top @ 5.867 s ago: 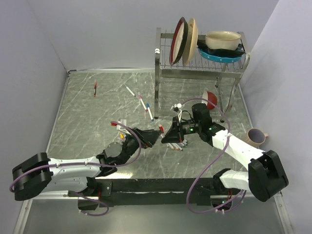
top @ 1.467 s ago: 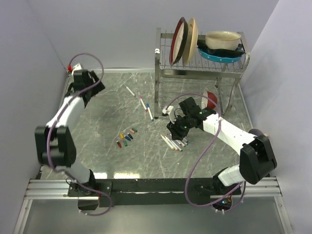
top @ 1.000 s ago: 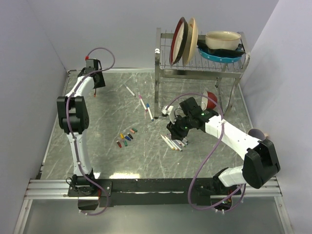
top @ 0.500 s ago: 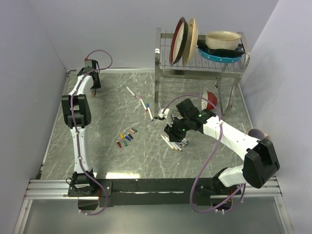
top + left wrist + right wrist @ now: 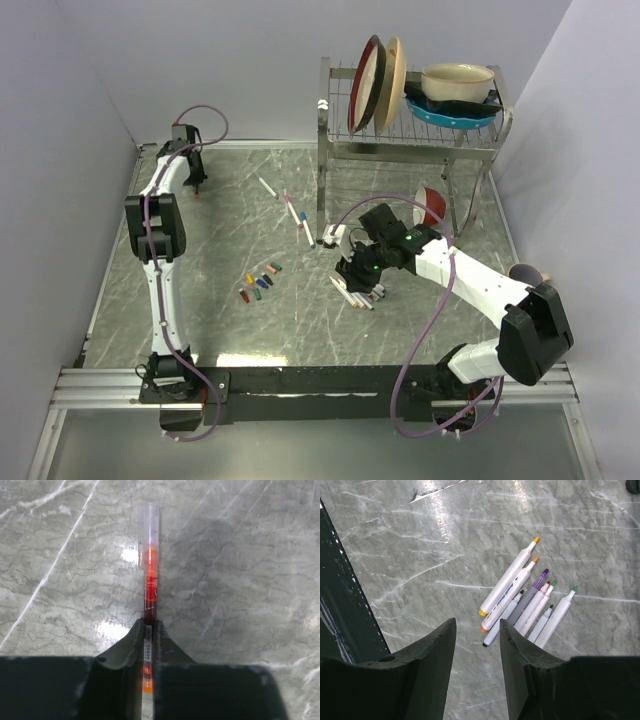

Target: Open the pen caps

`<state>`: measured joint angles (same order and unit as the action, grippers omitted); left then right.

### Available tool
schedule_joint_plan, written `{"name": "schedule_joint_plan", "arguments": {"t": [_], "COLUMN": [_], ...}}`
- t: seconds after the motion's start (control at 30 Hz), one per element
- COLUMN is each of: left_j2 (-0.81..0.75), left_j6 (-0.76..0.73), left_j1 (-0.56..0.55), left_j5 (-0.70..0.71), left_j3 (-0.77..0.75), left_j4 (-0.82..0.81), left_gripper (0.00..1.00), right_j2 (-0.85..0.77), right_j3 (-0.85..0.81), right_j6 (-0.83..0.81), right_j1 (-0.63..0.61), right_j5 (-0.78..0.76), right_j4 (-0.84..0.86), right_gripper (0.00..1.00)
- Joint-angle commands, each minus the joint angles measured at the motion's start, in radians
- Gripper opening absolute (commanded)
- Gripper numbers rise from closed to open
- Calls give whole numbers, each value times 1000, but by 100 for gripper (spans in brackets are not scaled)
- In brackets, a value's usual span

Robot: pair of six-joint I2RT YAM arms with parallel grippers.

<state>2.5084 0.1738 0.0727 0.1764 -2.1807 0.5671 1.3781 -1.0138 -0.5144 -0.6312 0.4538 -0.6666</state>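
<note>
A red pen (image 5: 149,580) with a clear cap (image 5: 150,522) lies on the marble table at the far left back corner. My left gripper (image 5: 149,626) is shut on its lower barrel; in the top view the left gripper (image 5: 191,178) stands over the red pen (image 5: 197,192). Several loose coloured pen caps (image 5: 260,283) lie in a cluster mid-table. My right gripper (image 5: 477,625) hangs open and holds nothing, just above a row of uncapped white pens (image 5: 530,605). From above, the right gripper (image 5: 352,272) is over those uncapped pens (image 5: 357,294). Three capped pens (image 5: 293,210) lie further back.
A metal dish rack (image 5: 330,150) with plates and bowls stands at the back right. A red bowl (image 5: 433,203) sits under it. A mug (image 5: 527,281) stands at the right edge. Walls close in the left, back and right sides.
My left gripper's fingers have shut on the red pen in the back corner. The right gripper has drifted slightly left above the uncapped pens, now open.
</note>
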Motion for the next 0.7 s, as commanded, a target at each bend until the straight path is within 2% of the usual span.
{"name": "schedule_joint_plan", "arguments": {"t": [0.0, 0.03, 0.2, 0.23, 0.3, 0.33, 0.37, 0.4, 0.43, 0.47, 0.53, 0.57, 0.6, 0.67], "left_j2": [-54, -77, -325, -373, -531, -590, -712, -777, -843, -969, -1089, -1199, -1256, -1419], "left_j6": [88, 107, 260, 288, 393, 432, 514, 554, 591, 652, 696, 728, 740, 772], "left_j1": [12, 15, 32, 32, 32, 30, 30, 24, 9, 0, -42, -60, -71, -174], "left_j5": [-81, -118, -256, -308, -369, -396, -460, -480, -497, -511, -518, -520, -512, -488], "left_j3": [110, 142, 444, 496, 678, 750, 904, 989, 1072, 1224, 1359, 1475, 1530, 1671], "left_j4": [25, 5, -160, -240, -344, -471, -534, -605, -680, -790, -878, -945, -967, -1010], "left_gripper": [4, 1, 1, 1, 1, 1, 1, 1, 1, 1, 1, 1, 1, 1], "right_j2": [-8, -10, -28, -33, -54, -65, -83, -96, -106, -132, -174, -191, -207, -249], "right_j3": [-46, -46, -46, -45, -42, -37, -32, -29, -20, -16, 4, 14, 23, 50], "right_j6": [-10, -10, -9, -7, -4, -1, -1, 7, 14, 17, 40, 50, 69, 91], "right_j1": [-9, -9, -7, -7, -2, 10, 16, 22, 28, 43, 56, 67, 73, 83], "right_j5": [9, 14, 45, 51, 68, 91, 104, 112, 135, 146, 183, 213, 230, 282], "right_j4": [-1, -1, 2, 2, 12, 15, 21, 34, 45, 51, 87, 100, 131, 163], "right_gripper": [48, 48, 48, 48, 48, 47, 47, 47, 47, 47, 45, 45, 45, 46]}}
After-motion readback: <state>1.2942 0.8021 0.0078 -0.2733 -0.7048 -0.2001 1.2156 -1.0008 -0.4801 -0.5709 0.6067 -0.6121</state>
